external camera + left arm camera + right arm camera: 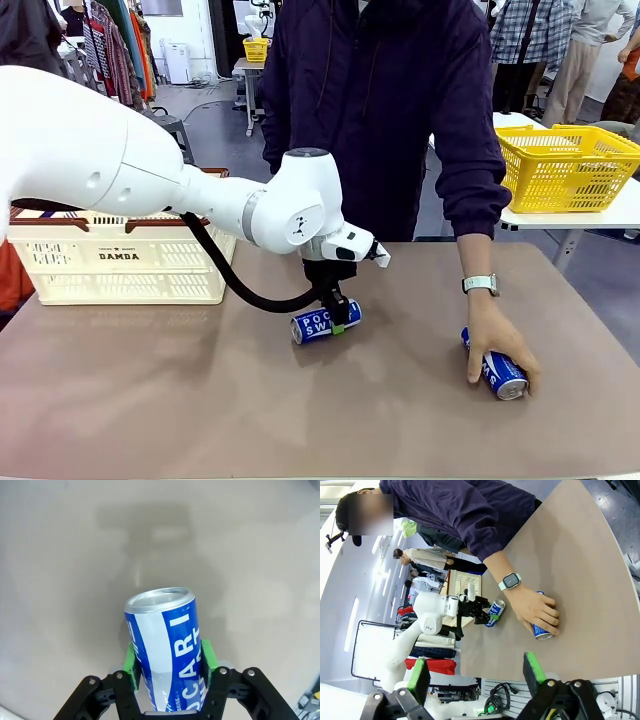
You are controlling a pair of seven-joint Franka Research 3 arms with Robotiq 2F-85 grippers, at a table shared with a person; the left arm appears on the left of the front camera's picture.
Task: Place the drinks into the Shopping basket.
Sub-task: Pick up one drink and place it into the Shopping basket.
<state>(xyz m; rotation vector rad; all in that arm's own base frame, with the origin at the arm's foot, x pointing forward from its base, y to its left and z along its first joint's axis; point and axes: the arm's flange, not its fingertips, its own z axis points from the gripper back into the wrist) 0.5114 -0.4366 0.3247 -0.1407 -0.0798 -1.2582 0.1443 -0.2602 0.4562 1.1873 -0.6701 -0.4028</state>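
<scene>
Your left gripper (340,322) is clamped on a blue can (312,326) lying mid-table (180,400); your right gripper (477,672) stands apart, empty.

Front view: left gripper (338,318) fingers cover middle of blue drink can (312,326); lettering only partly readable, "POC", "SW". Left arm (100,160) hides upper left of Shopping basket (130,270) and much of its rim. Person's hand (495,340) covers most of second blue can (503,376); print only partly readable. Left wrist view: blue drink can's lower end hidden behind gripper body, print cut short. Right wrist view: right gripper (477,671) base cut by bottom edge; Shopping basket mostly behind left arm.
</scene>
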